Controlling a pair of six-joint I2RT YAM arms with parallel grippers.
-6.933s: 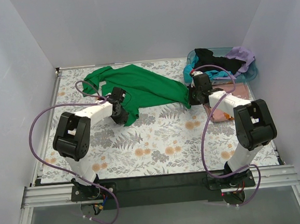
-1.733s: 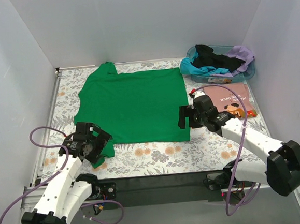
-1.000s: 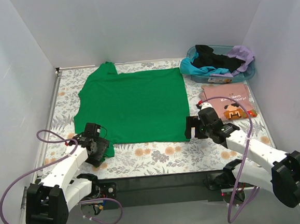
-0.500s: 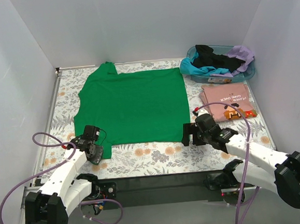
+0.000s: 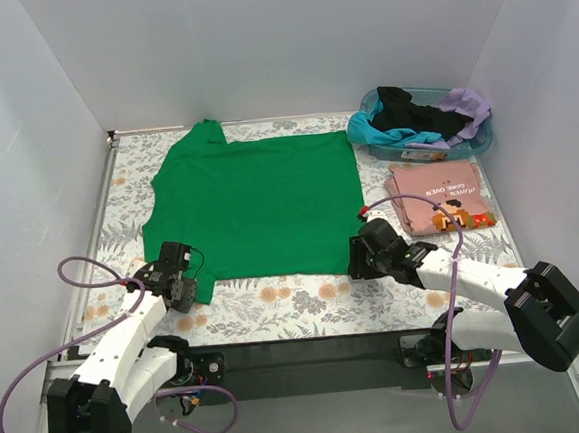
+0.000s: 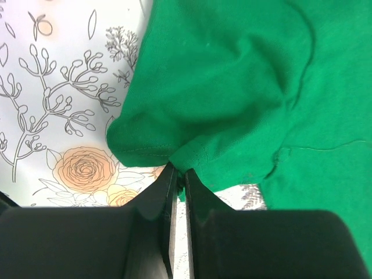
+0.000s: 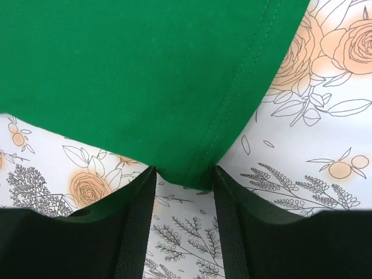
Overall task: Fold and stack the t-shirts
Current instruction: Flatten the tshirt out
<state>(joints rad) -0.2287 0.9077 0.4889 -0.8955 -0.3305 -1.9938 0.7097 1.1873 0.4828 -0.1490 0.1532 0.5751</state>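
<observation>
The bright green t-shirt (image 5: 258, 204) lies spread flat on the floral table. My left gripper (image 5: 182, 285) sits at the shirt's near left sleeve and is shut on a pinch of its green hem (image 6: 192, 154). My right gripper (image 5: 357, 261) is open at the shirt's near right corner; that green corner (image 7: 192, 168) lies between its jaws, which are half open and closing. The salmon-pink t-shirt (image 5: 438, 193) lies folded at the right. Black, teal and lavender shirts fill a blue basket (image 5: 482, 143) at the back right.
White walls close in the table on three sides. A metal rail (image 5: 300, 354) runs along the near edge by the arm bases. Purple cables loop beside both arms.
The green shirt went from bunched to spread flat. In the last second my right gripper moved left to the shirt's near right corner; my left gripper stays at the near left sleeve.
</observation>
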